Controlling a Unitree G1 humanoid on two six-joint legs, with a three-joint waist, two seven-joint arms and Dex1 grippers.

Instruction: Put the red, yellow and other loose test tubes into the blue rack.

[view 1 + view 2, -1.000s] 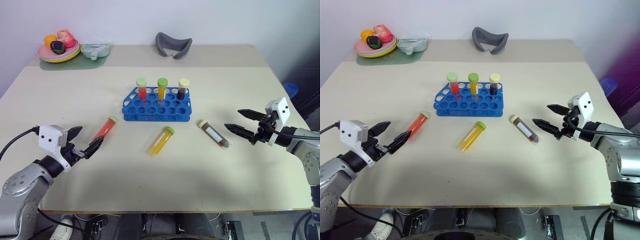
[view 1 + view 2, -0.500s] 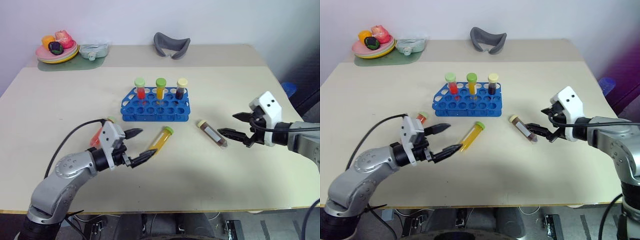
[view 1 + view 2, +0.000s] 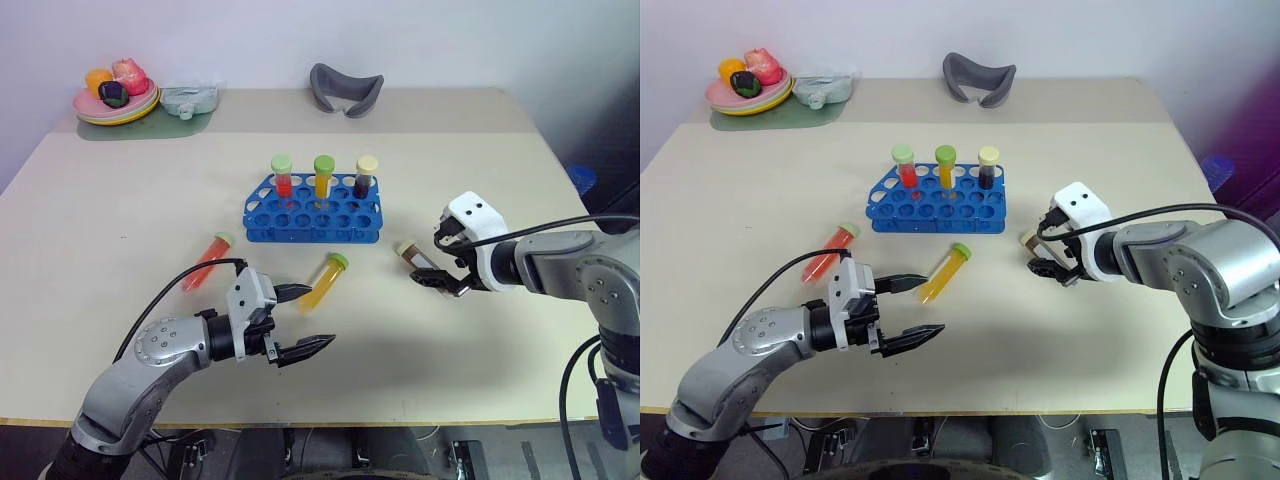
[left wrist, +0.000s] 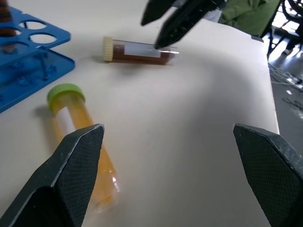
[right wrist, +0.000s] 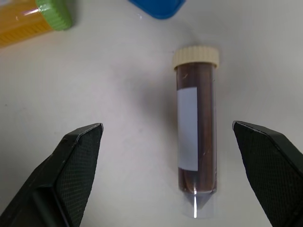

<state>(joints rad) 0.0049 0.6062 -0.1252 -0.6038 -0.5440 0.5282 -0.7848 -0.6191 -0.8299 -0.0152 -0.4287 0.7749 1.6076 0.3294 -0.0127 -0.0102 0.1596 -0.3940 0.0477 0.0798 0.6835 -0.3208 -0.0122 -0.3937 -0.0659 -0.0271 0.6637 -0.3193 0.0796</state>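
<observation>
The blue rack stands mid-table with three capped tubes upright in its back row. Three loose tubes lie in front of it: a red tube at the left, a yellow tube with a green cap in the middle, and a brown tube with a cream cap at the right. My left gripper hovers open just in front of the yellow tube, touching nothing. My right gripper is open, tipped down over the brown tube, which lies between its fingers, untouched.
At the table's back left sit a plate of toy fruit on a green mat and a pale teal container. A grey curved object lies at the back centre. Bare tabletop stretches along the near edge.
My left gripper swung right, from beside the red tube to in front of the yellow one. My right gripper moved left and tipped down over the brown tube. No tube moved.
</observation>
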